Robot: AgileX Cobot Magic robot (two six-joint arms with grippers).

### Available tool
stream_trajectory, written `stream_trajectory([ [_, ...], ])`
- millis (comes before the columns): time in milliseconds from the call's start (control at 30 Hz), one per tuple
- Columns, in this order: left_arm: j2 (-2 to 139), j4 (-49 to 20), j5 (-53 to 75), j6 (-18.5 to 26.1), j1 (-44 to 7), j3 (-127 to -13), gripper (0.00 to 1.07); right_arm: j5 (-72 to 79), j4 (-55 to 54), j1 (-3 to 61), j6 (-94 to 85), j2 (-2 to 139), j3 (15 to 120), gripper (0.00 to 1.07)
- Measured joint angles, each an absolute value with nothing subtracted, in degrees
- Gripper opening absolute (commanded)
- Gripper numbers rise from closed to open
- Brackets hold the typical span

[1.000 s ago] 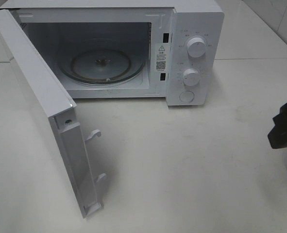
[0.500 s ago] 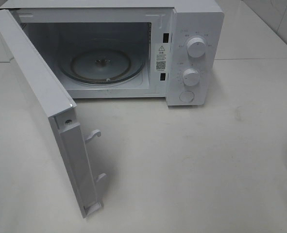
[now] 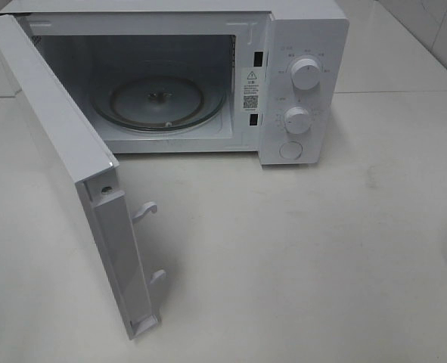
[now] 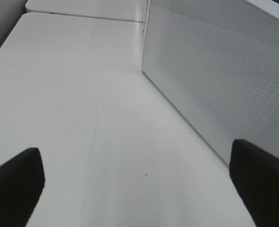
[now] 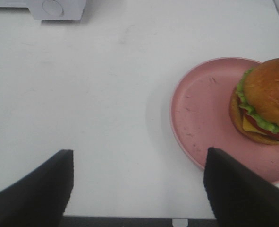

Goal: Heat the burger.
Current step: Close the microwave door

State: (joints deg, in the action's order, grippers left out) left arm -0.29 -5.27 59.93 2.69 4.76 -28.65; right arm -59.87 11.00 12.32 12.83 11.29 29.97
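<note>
Nearest the robot, the right pincer point(image 5: 138, 189) hangs with its jaws spread wide and empty over bare worktop point(image 5: 92, 94). The burger point(image 5: 264, 100) sits just beside it on a pink plate point(image 5: 200, 113), toward the plate's far edge from the fingers, and lies outside the high camera's frame. The left pincer point(image 4: 137, 184) is also spread wide and holds nothing, hovering over the worktop next to the outer face of the microwave door point(image 4: 215, 71).

Farther off, the microwave point(image 3: 299, 45) stands with its door point(image 3: 64, 166) swung fully open to the left and the glass turntable point(image 3: 159, 102) bare.

The step in hand looks like fetching the burger. It would go best if the right pincer shifts sideways until centred over the bun, comes down with the fingers astride the bun, and closes gently, since the soft layers could slide apart.
</note>
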Motion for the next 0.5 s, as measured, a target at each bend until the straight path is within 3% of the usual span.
stream_trajectory([
  [267, -0.3, -5.3, 59.9, 2.7, 4.8, -28.6, 1.02, -60.5, 12.1, 12.3, 12.8, 0.3, 29.3, 0.75],
  [500, -0.3, -5.3, 59.9, 2.7, 4.8, -28.6, 1.02, -60.4, 12.2, 12.3, 12.8, -0.3, 29.2, 0.75],
])
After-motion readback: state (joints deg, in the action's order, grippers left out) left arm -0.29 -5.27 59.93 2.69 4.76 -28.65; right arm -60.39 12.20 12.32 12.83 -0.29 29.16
